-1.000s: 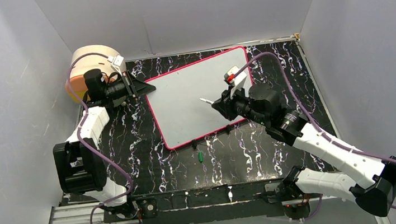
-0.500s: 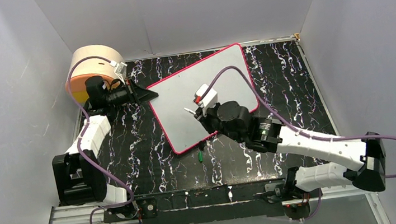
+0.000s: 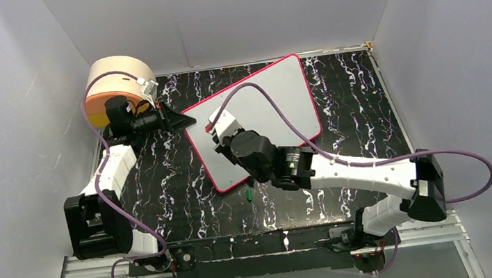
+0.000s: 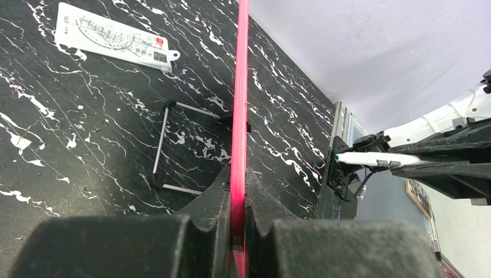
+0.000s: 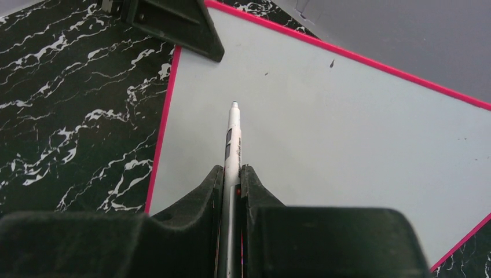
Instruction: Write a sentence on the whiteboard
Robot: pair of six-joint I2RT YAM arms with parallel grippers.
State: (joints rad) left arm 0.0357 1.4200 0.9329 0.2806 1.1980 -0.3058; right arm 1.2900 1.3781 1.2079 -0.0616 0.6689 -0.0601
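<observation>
The whiteboard (image 3: pixel 273 97), white with a pink-red rim, is held slanted over the middle of the table. My left gripper (image 3: pixel 188 119) is shut on its left rim, which shows edge-on as a pink line (image 4: pixel 239 104) between the fingers (image 4: pixel 211 200). My right gripper (image 3: pixel 219 142) is shut on a white pen (image 5: pixel 233 136). The pen's tip points at the board's face (image 5: pixel 347 127) near the left edge, and I cannot tell whether it touches. No sentence shows on the board, only a few dark specks. The pen (image 4: pixel 376 157) also shows in the left wrist view.
A round tan and orange container (image 3: pixel 114 80) stands at the back left, behind the left arm. A small green cap (image 3: pixel 249 194) lies on the black marbled table in front of the board. A white printed card (image 4: pixel 113 36) and a wire stand (image 4: pixel 168 145) lie under the board.
My right arm has swung left across the board with the pen, from its right half to near its left edge. The left gripper has closed on the rim, and the board has turned slightly.
</observation>
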